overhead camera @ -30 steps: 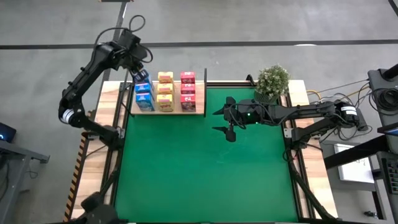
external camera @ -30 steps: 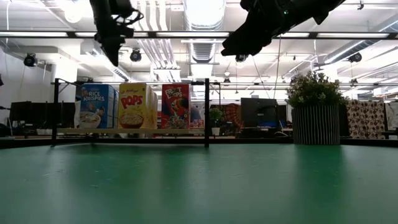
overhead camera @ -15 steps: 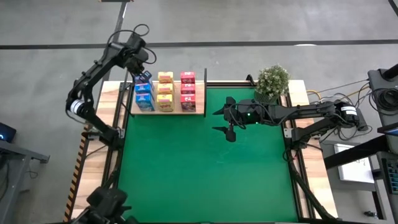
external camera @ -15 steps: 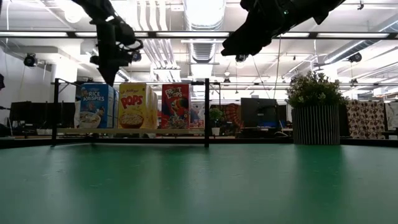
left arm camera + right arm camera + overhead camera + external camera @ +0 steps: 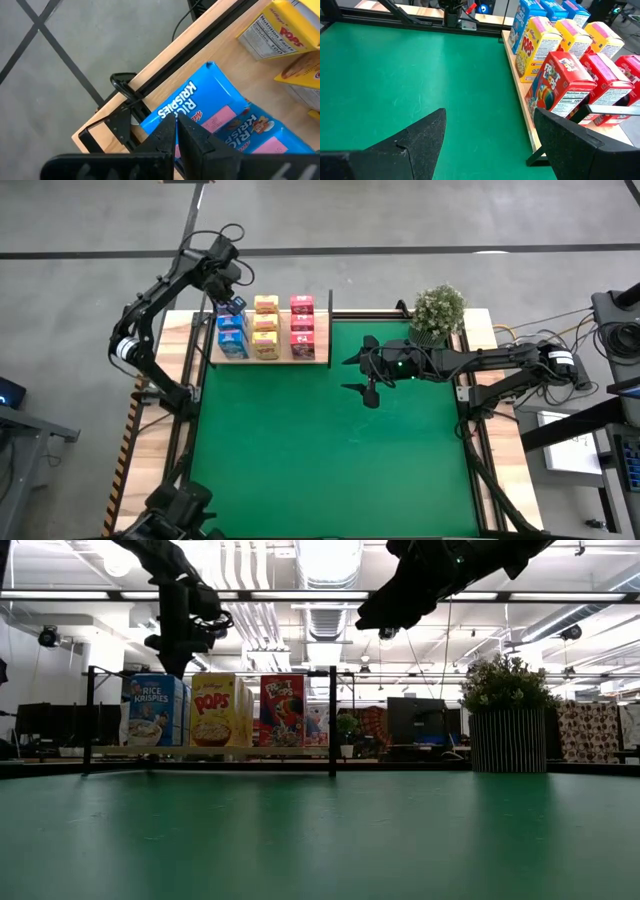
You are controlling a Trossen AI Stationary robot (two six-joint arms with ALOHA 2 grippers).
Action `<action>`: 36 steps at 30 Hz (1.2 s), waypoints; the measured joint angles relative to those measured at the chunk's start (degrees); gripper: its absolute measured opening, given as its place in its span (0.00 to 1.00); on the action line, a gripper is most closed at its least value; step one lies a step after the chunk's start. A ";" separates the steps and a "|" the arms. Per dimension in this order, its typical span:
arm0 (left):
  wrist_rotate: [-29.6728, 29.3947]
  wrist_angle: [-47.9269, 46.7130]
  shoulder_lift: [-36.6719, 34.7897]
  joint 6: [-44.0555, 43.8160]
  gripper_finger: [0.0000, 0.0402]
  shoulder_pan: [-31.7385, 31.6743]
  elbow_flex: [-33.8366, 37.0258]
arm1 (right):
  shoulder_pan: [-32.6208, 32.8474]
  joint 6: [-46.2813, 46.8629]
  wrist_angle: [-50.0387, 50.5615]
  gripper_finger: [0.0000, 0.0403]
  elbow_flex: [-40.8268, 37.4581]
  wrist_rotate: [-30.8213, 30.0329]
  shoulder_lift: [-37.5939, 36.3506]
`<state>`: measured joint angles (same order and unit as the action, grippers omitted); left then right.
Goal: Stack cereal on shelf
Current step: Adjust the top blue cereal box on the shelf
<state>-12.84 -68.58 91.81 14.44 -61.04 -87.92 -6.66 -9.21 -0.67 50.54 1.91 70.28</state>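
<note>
Nine cereal boxes fill shelf; left gripper closed, right gripper wide.

blue cereal, yellow cereal, pink cereal

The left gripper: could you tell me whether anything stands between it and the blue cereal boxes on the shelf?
Nothing visible does. The left gripper, shut and empty, hangs directly above the rearmost of the blue cereal boxes on the shelf.
</note>
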 joint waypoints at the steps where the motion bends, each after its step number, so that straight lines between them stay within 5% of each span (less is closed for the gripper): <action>1: 0.00 -0.04 0.00 0.00 0.00 0.01 0.00 | 0.00 0.00 0.00 0.72 0.00 0.00 0.00; 36: 2.90 -0.07 -0.07 -1.50 0.00 1.29 0.33 | 0.00 0.17 0.00 0.72 0.01 -0.02 0.00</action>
<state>-9.93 -68.64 91.74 12.94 -59.75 -87.59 -6.66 -9.04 -0.67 50.55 1.89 70.28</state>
